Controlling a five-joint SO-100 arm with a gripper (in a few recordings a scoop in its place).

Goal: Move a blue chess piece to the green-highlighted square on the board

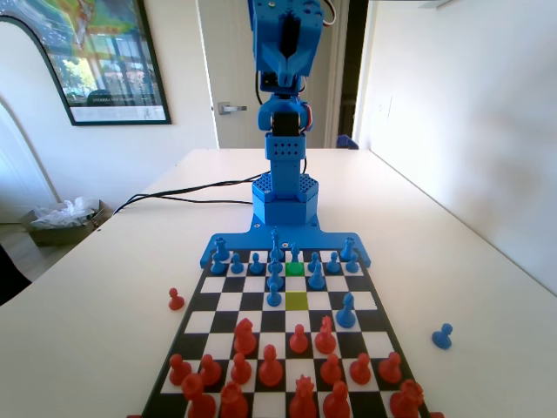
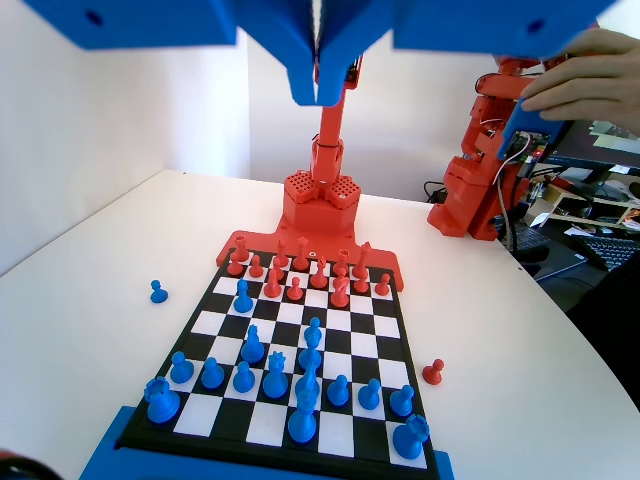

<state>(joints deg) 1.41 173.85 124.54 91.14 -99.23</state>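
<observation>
Pawn: blue chess piece [image 1: 274, 296] stands on the board [image 1: 376, 331], just left of the yellow-green square, two rows nearer than the green-highlighted square [image 1: 294, 269].
Feel: I'd guess light, stiff plastic, kinda slick and tippy.
Grab spot: probably the slim neck under the ball head.
Hand: hand [image 2: 318, 92] is up high over the bench, jaws together, holding nothing.
</observation>
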